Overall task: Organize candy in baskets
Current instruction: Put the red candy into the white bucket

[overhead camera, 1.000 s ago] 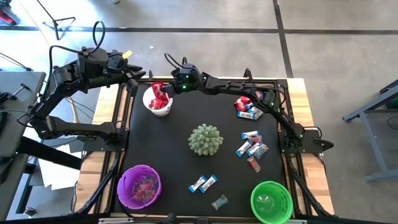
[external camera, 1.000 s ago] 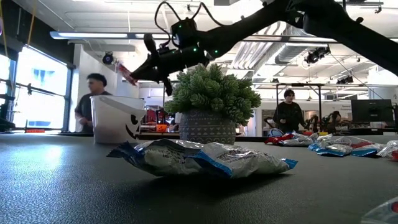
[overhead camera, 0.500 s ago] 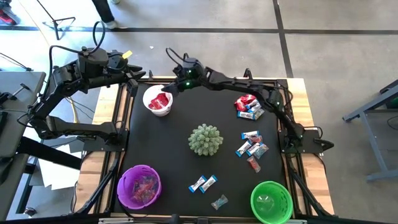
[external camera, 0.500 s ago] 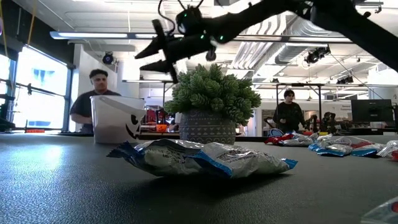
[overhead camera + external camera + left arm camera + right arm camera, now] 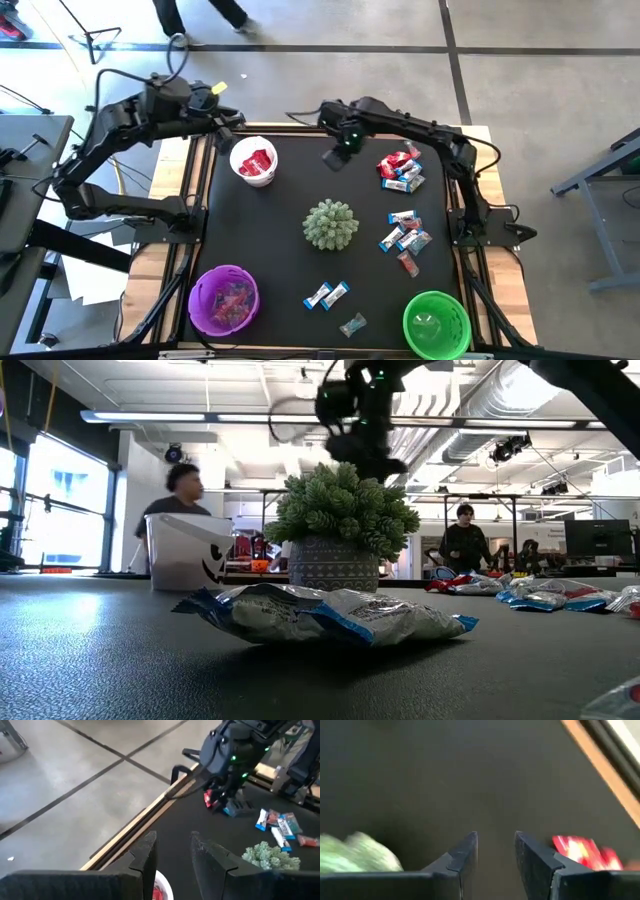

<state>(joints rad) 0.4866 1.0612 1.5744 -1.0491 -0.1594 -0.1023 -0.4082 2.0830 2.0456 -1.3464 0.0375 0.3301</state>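
Red candy fills the white basket (image 5: 252, 162) and some lies in the purple basket (image 5: 224, 300), while the empty, parted right gripper (image 5: 335, 158) hangs near loose candy (image 5: 400, 170); the green basket (image 5: 436, 323) looks nearly bare.

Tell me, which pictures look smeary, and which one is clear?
The right wrist view is smeary: the red shiny wrapped candy and the spiky pale-green ball look streaked. In the low view, the walking person and the right hand are blurred, while the blue-and-silver crinkly wrapper up close is sharp. The high view is clear all over.
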